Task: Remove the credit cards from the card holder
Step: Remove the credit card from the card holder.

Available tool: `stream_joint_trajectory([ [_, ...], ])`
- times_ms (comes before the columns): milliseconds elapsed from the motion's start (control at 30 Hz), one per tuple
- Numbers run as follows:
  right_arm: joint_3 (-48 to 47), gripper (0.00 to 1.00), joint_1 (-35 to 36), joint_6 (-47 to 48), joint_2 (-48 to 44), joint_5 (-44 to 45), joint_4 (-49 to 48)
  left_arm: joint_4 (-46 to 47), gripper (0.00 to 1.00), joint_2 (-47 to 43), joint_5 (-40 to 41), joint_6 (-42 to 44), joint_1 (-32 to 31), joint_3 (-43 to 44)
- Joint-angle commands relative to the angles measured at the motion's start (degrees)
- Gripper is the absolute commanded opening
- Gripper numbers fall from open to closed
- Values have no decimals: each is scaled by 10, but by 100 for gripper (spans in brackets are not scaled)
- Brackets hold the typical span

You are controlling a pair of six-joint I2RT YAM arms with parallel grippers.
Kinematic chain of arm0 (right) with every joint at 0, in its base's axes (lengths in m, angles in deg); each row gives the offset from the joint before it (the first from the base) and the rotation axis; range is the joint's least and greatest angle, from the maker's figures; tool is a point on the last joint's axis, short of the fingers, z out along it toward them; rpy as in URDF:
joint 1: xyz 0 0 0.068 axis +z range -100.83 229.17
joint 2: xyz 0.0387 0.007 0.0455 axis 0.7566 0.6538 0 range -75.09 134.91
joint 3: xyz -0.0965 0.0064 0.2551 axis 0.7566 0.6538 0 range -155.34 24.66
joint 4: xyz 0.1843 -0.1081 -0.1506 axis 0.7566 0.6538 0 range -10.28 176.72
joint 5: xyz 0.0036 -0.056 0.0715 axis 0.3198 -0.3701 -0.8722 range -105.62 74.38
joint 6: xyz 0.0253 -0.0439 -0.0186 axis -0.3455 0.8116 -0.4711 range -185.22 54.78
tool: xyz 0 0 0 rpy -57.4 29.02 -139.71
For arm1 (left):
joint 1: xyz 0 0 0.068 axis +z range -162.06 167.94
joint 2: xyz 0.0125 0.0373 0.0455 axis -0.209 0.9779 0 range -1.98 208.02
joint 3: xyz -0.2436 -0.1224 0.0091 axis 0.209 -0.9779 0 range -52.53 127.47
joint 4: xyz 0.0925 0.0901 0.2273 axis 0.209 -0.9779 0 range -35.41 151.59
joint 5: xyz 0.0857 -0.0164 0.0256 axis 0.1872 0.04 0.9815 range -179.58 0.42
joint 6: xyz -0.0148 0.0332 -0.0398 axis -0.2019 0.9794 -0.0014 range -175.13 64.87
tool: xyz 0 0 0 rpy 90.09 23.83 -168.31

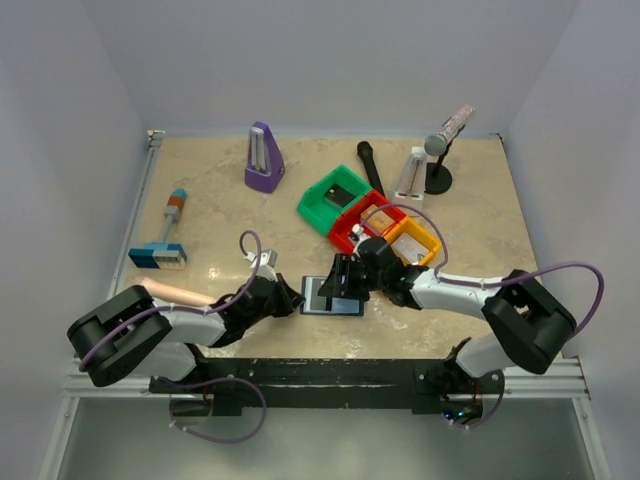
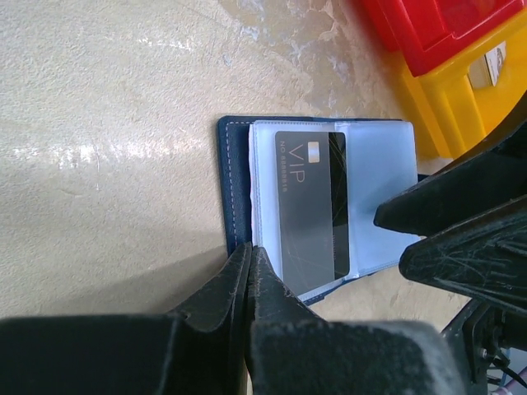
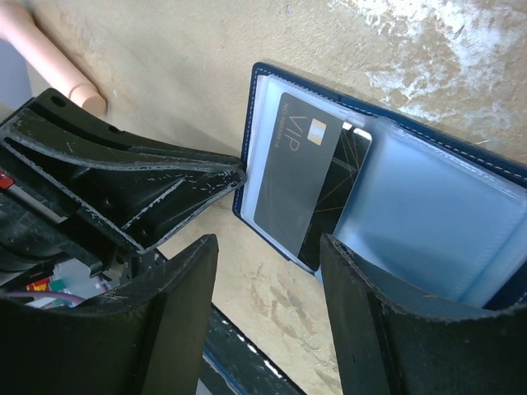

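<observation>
I had the card holder (image 1: 332, 297) lying open on the tabletop (image 1: 200, 170), close to the near edge and about midway along it, pale inner panels up. A dark grey card marked VIP (image 2: 311, 206) sat skewed in a clear sleeve, and I could not tell how much of it was free. My left pincer (image 2: 251, 251) was pressed together with its tips at the holder's navy edge. Whether a sliver of cover was caught between them I could not tell. My right pincer (image 3: 268, 271) was about half open just above the card, gripping nothing. I judged the job barely begun, with no card out. The main worry was the left hold: if it only touched the edge, a pull on the card would drag the whole holder along or lift it. The right fingers could also nip the clear sleeve together with the card, so nothing would slide free. The two pincers were very near each other, so a careless closing move risked a knock. A freed card could also skid over the near edge.
</observation>
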Motion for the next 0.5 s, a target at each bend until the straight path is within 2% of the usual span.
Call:
stream_joint_trajectory([
  [0, -27, 57, 7, -6, 18, -11, -14, -13, 0, 20, 30, -15, -6, -10],
  [467, -19, 59, 7, -14, 49, 18, -8, -3, 0, 26, 47, -34, -11, -31],
])
